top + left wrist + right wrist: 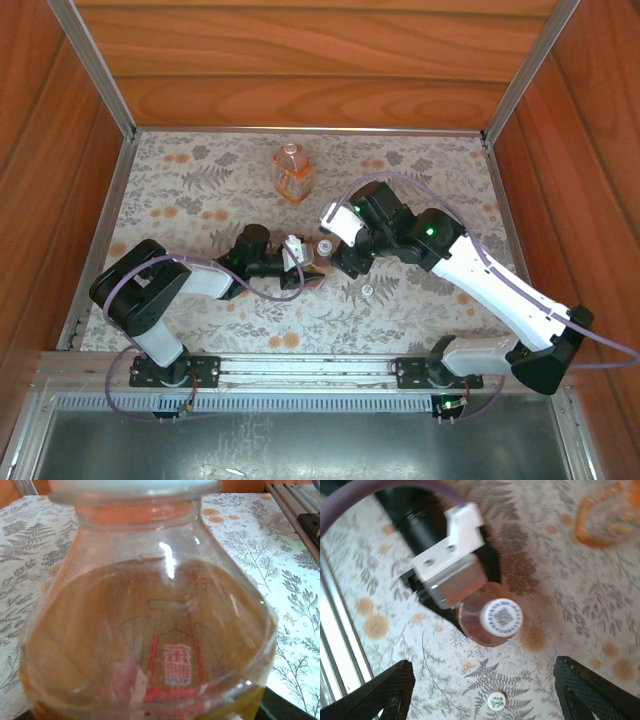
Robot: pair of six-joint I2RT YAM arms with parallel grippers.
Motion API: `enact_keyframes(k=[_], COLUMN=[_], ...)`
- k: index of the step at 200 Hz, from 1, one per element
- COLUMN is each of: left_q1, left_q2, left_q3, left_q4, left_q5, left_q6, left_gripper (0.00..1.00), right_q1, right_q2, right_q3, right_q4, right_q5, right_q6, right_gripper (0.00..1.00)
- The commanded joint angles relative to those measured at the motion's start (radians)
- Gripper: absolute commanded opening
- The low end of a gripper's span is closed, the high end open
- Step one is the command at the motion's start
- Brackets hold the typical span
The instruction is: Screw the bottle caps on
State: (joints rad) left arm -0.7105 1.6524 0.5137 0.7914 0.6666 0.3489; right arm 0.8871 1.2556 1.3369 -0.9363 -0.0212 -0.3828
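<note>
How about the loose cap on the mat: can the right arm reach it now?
Probably yes: the right gripper is open, and the loose cap lies bare on the mat well below its fingers, clear of the bottle.

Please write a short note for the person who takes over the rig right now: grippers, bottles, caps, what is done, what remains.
Left gripper: shut on the small bottle, holding it upright.
Right gripper: open above that bottle, holding nothing.
Done: a cap sits on the small bottle; how tight, I cannot tell.
Loose cap: on the table, near the small bottle.
Big bottle: stands alone at the far side.
Left: probably the loose cap goes on the big bottle.
</note>
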Motion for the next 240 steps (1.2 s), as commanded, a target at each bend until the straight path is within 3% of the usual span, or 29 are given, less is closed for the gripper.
enact_keyframes(k=[1,23,56,139,240], left_q1=[-0.006,-0.006,-0.006,-0.006,-0.007], left_q2=[-0.005,-0.003,-0.005,0.005,0.006], left_q3=[-0.027,-0.034,-0.04,-0.036,-0.033], left_q4=[-0.061,-0.063,-0.064,-0.067,-0.071], left_q5=[-0.001,0.001,0.0,0.001,0.003], left_q6=[0.049,0.072,0.091,0.093,0.087], left_gripper=[0.56,0.56,0.56,0.56,0.56], right_q1=[-0.027,-0.062,-0.083,-0.086,-0.083], right_q2=[0.033,0.084,0.175,0.312,0.374], right_q3=[0.029,0.072,0.134,0.245,0.265], right_q4=[-0.078,-0.13,-0.171,-0.23,-0.23], right_q5=[-0.114,-0.19,-0.185,-0.173,-0.165], right_q6=[-0.336,-0.448,-0.518,-0.568,-0.555], right_gripper=[0.77,0.67,0.59,0.57,0.46])
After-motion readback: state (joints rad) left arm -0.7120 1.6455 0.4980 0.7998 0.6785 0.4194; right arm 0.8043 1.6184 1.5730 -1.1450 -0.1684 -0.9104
